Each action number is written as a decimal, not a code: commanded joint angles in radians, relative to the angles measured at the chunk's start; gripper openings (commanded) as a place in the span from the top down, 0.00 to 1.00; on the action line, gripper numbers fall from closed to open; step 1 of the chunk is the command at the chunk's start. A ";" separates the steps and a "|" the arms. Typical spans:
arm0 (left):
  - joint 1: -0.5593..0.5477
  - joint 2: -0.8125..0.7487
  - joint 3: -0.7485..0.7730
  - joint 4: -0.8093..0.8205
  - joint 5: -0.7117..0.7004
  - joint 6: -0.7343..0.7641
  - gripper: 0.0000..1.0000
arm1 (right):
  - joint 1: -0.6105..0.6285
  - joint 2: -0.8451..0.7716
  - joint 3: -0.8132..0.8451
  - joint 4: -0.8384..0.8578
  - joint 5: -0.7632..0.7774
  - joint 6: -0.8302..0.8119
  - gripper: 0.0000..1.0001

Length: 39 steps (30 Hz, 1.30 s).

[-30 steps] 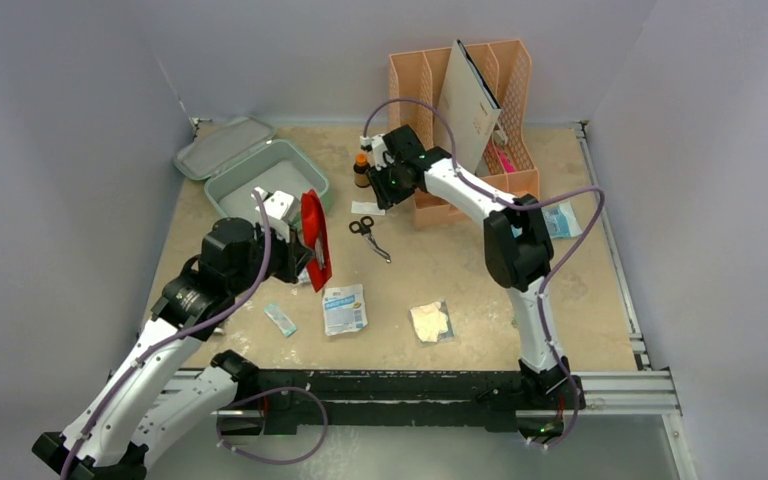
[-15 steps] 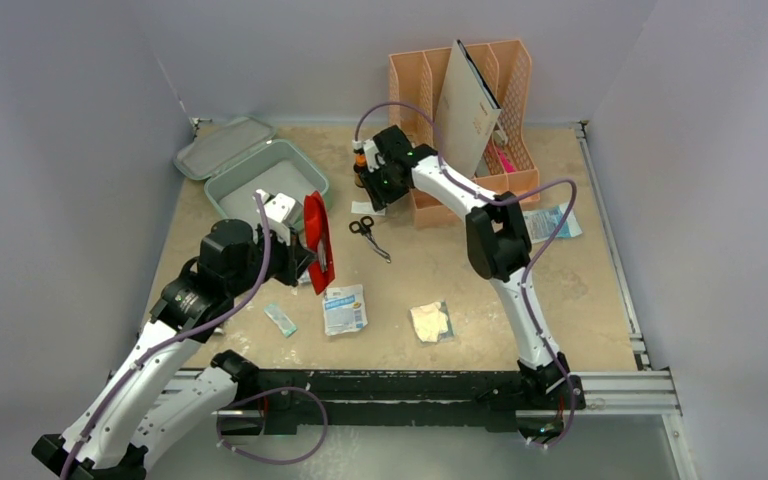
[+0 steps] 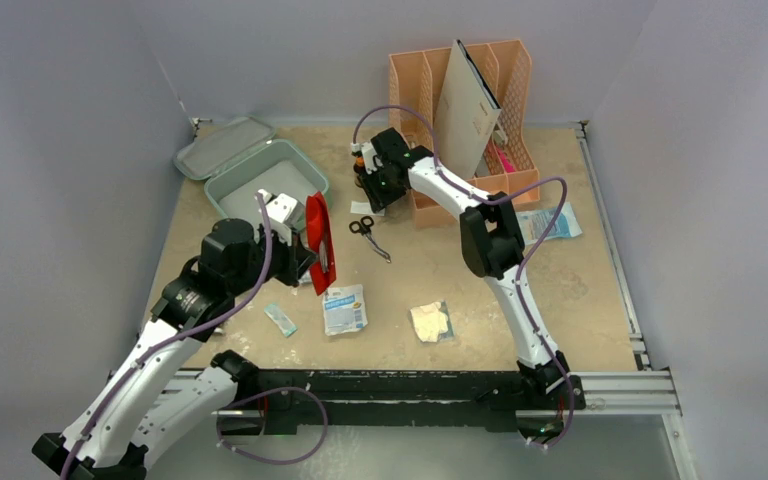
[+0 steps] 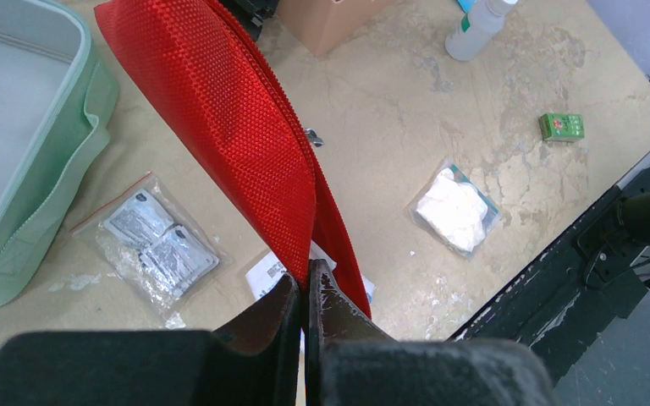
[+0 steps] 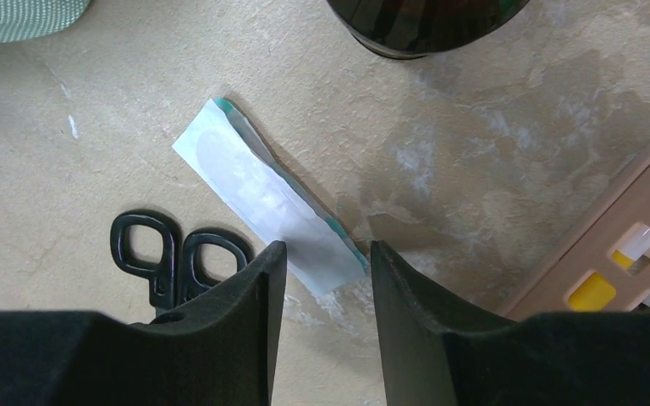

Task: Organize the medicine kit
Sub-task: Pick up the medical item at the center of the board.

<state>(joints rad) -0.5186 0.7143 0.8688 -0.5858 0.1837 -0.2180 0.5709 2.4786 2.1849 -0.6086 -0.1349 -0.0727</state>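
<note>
Watching this two-arm rig, and here's where it's at. The left gripper (image 4: pixel 306 288) is pinched shut on one edge of a flat red woven-fabric pouch (image 4: pixel 237 127), which stands up on edge in its grip. I can't tell if the pouch touches the tan table (image 3: pixel 440 270). It's just beside the near right corner of the mint-green rounded plastic medicine kit (image 3: pixel 270 172). The kit sits at the far left of the table with its lid folded open behind it, and what I can see of the tray looks bare.

The right gripper (image 5: pixel 322 271) is across the table with its jaws partway apart and its fingertips down at the table, astride the near end of a small white paper-wrapped strip (image 5: pixel 258 190) lying flat. Black-handled scissors (image 5: pixel 169 254) lie just beside the strip, a dark brown bottle (image 5: pixel 423 21) stands beyond it, and the peach-orange slotted file organizer (image 3: pixel 410 90) is off to the right. A few sealed packets sit nearer the arm bases.

My read: we're early on, and the pouch is going into the kit first. The left arm needs to swing it over the tray, tip it flat and only then let go. The right arm looks lined up for the strip. That's a fiddly pick, since the strip is thin and flush with the table, so the fingers already straddling it at the surface must close without snagging the scissors.
</note>
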 commanded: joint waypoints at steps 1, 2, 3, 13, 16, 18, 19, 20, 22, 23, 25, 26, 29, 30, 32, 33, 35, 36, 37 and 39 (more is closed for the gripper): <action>-0.001 0.011 0.007 0.044 0.021 0.022 1.00 | -0.002 -0.048 -0.035 -0.011 -0.049 0.004 0.57; -0.003 0.012 0.008 0.041 0.018 0.023 1.00 | -0.001 -0.059 -0.045 -0.004 -0.052 0.006 0.59; -0.003 0.007 0.009 0.038 0.015 0.023 1.00 | -0.001 -0.062 -0.051 -0.005 -0.057 0.009 0.61; -0.002 -0.013 0.004 0.019 -0.015 0.024 1.00 | -0.002 -0.121 -0.126 0.032 -0.015 0.039 1.00; -0.002 -0.014 -0.001 0.020 -0.016 0.021 1.00 | -0.001 -0.156 -0.158 0.049 -0.026 0.045 1.00; -0.002 -0.006 0.001 0.018 -0.027 0.020 1.00 | -0.002 -0.192 -0.185 0.064 -0.010 0.052 1.00; -0.002 0.000 0.004 0.010 -0.033 0.021 1.00 | -0.002 -0.207 -0.196 0.072 -0.005 0.056 1.00; -0.002 0.008 0.009 0.002 -0.043 0.022 1.00 | -0.002 -0.221 -0.203 0.075 -0.004 0.062 1.00; -0.002 0.016 0.010 -0.006 -0.054 0.021 1.00 | -0.002 -0.249 -0.219 0.079 -0.013 0.066 1.00; -0.002 0.019 0.009 -0.006 -0.056 0.020 1.00 | -0.002 -0.267 -0.233 0.085 -0.018 0.091 1.00; -0.002 0.026 0.009 -0.003 -0.058 0.020 1.00 | -0.002 -0.305 -0.290 0.116 -0.017 0.123 1.00; -0.002 0.032 0.009 -0.002 -0.057 0.021 1.00 | -0.002 -0.326 -0.329 0.134 -0.018 0.134 1.00; -0.002 0.052 0.017 -0.013 -0.052 0.022 1.00 | -0.002 -0.394 -0.435 0.183 -0.020 0.166 1.00; -0.002 0.055 0.017 -0.013 -0.052 0.021 1.00 | -0.002 -0.421 -0.464 0.191 -0.018 0.180 1.00; -0.003 0.062 0.013 -0.006 -0.044 0.012 1.00 | -0.002 -0.477 -0.522 0.206 -0.006 0.197 1.00; -0.003 0.065 0.011 -0.001 -0.045 0.001 1.00 | -0.001 -0.509 -0.551 0.215 0.001 0.199 1.00; -0.003 0.076 0.007 0.010 -0.051 -0.018 1.00 | 0.000 -0.572 -0.612 0.238 0.027 0.210 1.00; -0.002 0.084 0.009 0.011 -0.052 -0.026 1.00 | 0.001 -0.602 -0.645 0.238 0.025 0.227 1.00; -0.002 0.093 0.012 0.007 -0.050 -0.032 1.00 | 0.001 -0.639 -0.677 0.237 0.024 0.246 1.00; -0.002 0.109 0.014 0.004 -0.047 -0.039 1.00 | 0.001 -0.695 -0.739 0.230 0.025 0.290 1.00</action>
<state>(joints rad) -0.5186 0.8009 0.8688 -0.6155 0.1413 -0.2283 0.5694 1.9190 1.5311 -0.4072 -0.1268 0.1265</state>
